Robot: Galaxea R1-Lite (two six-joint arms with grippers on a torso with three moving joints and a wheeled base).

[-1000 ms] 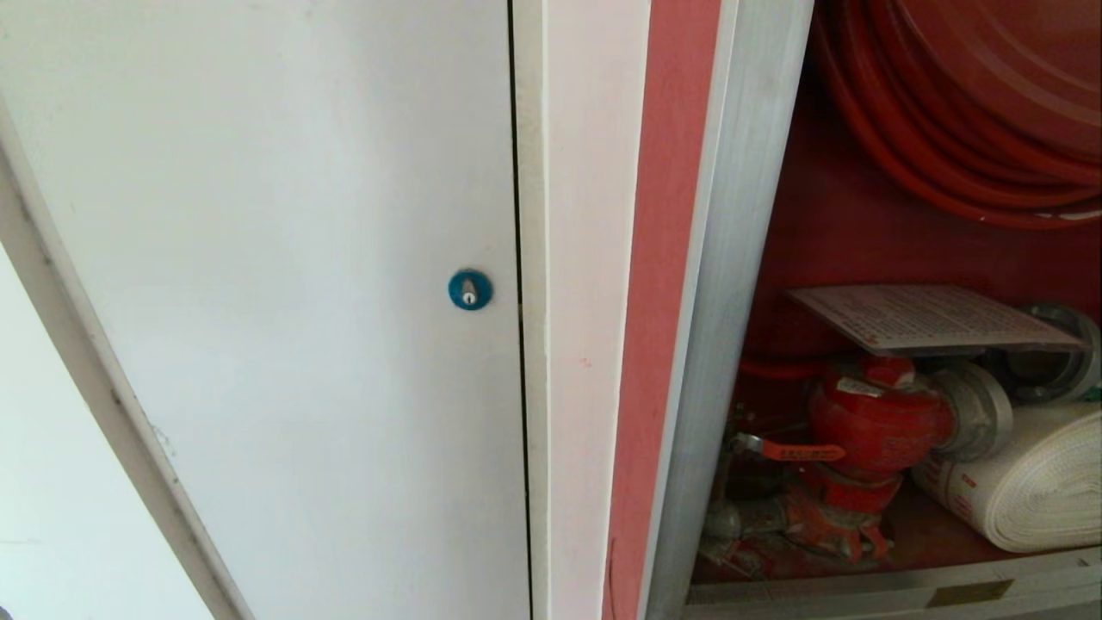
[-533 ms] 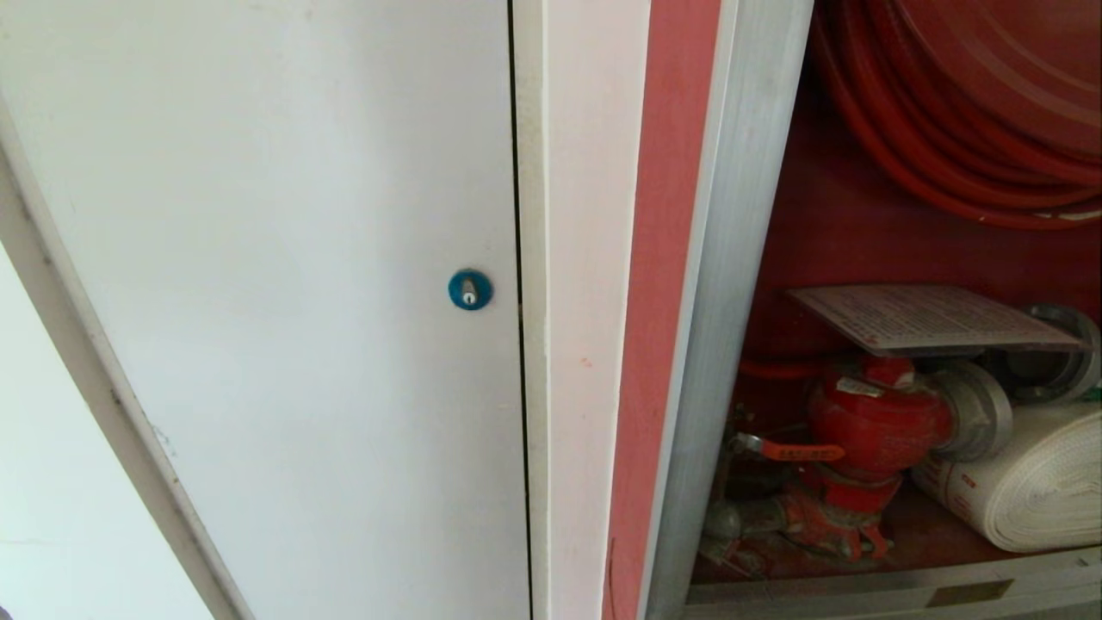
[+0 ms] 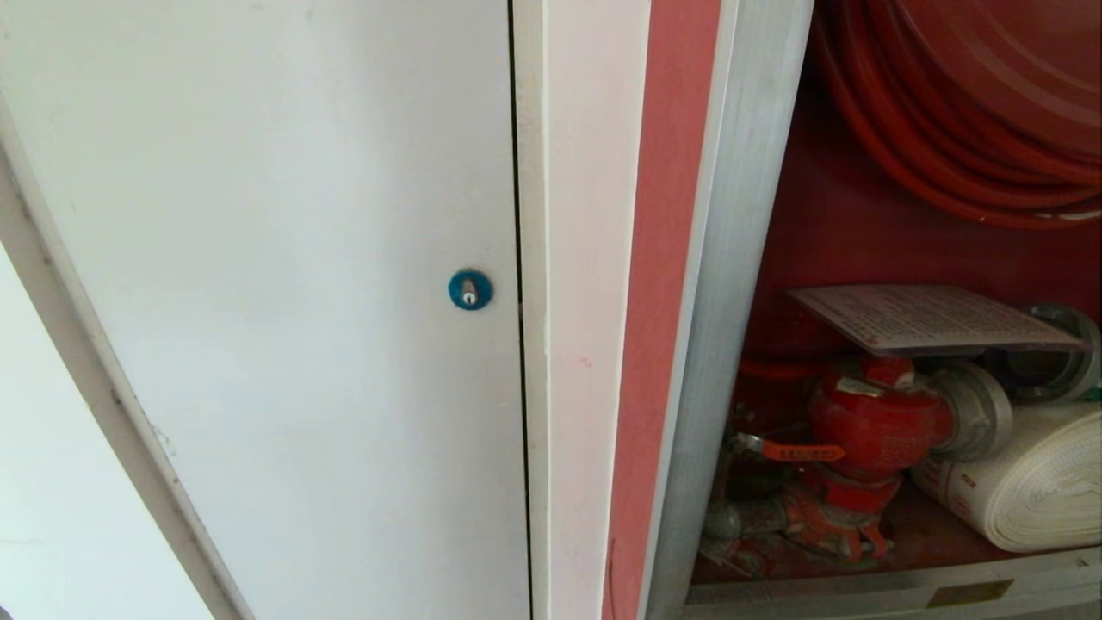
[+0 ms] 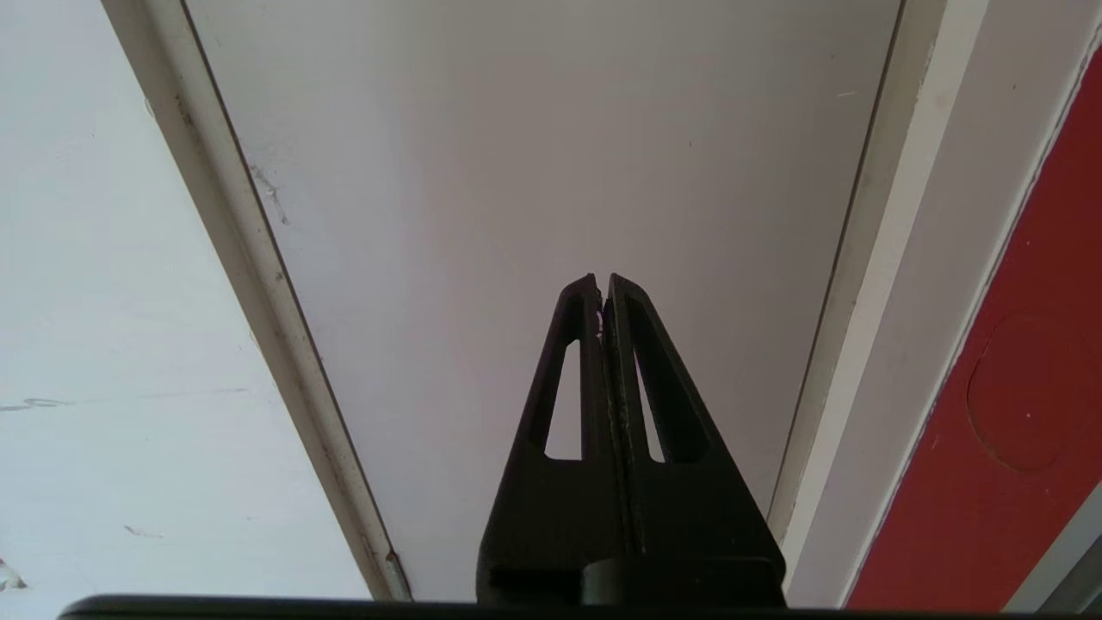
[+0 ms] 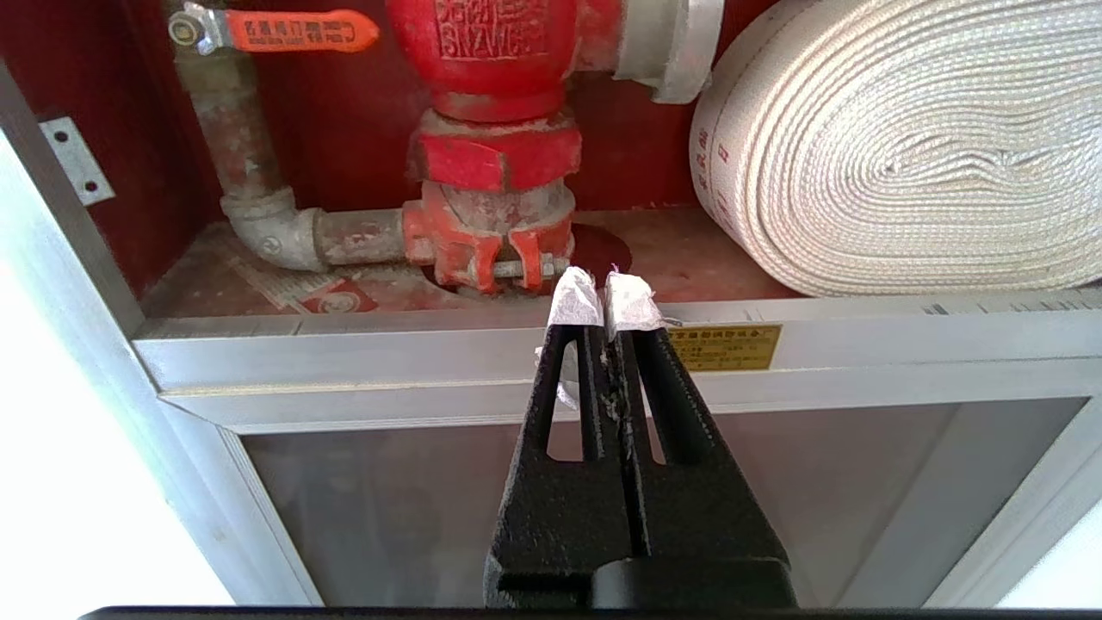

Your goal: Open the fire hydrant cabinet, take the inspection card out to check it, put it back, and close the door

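Looking through the head view, I see the tall silver aluminium-framed fire hydrant cabinet (image 3: 861, 258) standing open, its red interior exposed at about three o'clock, with the plain white panel door (image 3: 258, 258) and its blue round lock (image 3: 470, 289) filling the nine o'clock side. The flat white laminated inspection card (image 3: 930, 319) lies on top of the red hydrant valve (image 3: 874, 422), beside the white rolled hose (image 3: 1024, 491). I judge the card is either waiting to be taken out or already returned; I cannot tell which, and the glass door is out of sight.

My right tool (image 5: 603, 288) is clenched on nothing, tips together, low before the cabinet's bottom rail; the card sits above it, toward twelve o'clock, outside that wrist view. My left tool (image 4: 601, 282) is also clenched and empty, parked facing the white panel. Next I would need either to raise the right tool to the card or swing to the door.
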